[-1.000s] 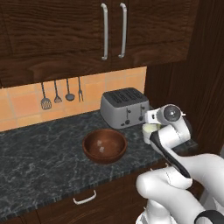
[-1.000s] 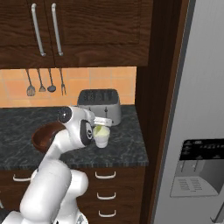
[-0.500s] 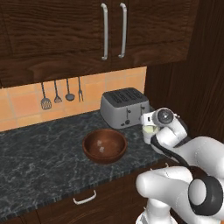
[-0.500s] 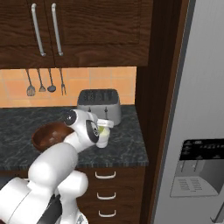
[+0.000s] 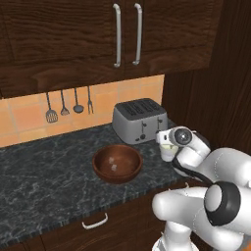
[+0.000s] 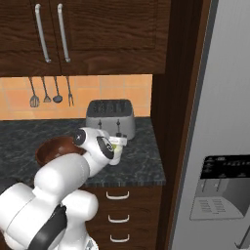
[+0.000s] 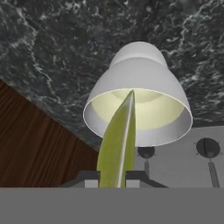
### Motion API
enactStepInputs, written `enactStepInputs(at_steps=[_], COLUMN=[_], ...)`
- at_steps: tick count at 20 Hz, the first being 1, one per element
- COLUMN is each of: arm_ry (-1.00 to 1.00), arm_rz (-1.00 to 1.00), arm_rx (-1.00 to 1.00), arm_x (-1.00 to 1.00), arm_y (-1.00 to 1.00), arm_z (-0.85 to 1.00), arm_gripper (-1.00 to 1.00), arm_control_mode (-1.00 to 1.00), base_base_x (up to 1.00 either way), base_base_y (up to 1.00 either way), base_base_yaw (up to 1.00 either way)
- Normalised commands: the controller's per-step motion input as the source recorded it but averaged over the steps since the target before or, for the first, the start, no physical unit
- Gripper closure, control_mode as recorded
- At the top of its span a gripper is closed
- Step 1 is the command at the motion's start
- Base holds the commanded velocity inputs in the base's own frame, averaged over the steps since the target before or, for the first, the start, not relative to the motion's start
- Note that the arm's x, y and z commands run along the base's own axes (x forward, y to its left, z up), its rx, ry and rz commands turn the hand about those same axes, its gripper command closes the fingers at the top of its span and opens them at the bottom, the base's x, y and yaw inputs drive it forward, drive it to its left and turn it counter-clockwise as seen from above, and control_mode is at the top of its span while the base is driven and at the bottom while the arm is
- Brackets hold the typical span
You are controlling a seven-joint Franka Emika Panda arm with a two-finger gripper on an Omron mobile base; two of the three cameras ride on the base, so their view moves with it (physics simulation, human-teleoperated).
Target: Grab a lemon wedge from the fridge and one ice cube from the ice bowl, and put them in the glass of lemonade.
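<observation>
— Pincer state, please?

— The two-finger gripper was closed tight on the tiny yellow-green lemon wedge; the wedge stood up between the two dark finger tips, its thin edge facing the camera.

— And where did it point?

— Straight at the short pale cream-white glass of lemonade; the wedge's tip lay over the open mouth of the glass, though I could not tell whether it touched the rim or the yellowish drink.

— Where was the glass standing?

— On the dark speckled stone counter, just in front of the silver four-slot toaster; the wide reddish-brown wooden ice bowl sat near it, to the left in the left base view; the tall grey fridge with its black dispenser panel stood well apart at the right of the right base view.
</observation>
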Motion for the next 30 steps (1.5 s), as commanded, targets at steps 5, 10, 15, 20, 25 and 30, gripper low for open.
enactStepInputs(at_steps=[5, 10, 15, 20, 25, 30], arm_ry=[0.0, 0.0, 0.0, -0.03, -0.13, -0.04], arm_rz=[0.0, 0.0, 0.0, 0.0, 0.0, 0.0], arm_rx=[0.0, 0.0, -0.02, 0.0, 0.0, 0.01], arm_x=[0.0, 0.0, -0.07, -0.11, -0.25, -0.44], arm_y=[0.0, 0.0, 0.05, 0.02, 0.0, 0.0], arm_z=[0.0, 0.0, 0.0, 0.21, 0.83, 1.0], arm_gripper=[1.0, 1.0, -1.0, -1.0, -1.0, -1.0], arm_control_mode=[-1.0, -1.0, -1.0, -1.0, -1.0, -1.0], base_base_x=[0.0, 0.0, 0.0, 0.0, 0.0, 0.0], base_base_y=[0.0, 0.0, 0.0, 0.0, 0.0, 0.0], base_base_yaw=[0.0, 0.0, 0.0, 0.0, 0.0, 0.0])
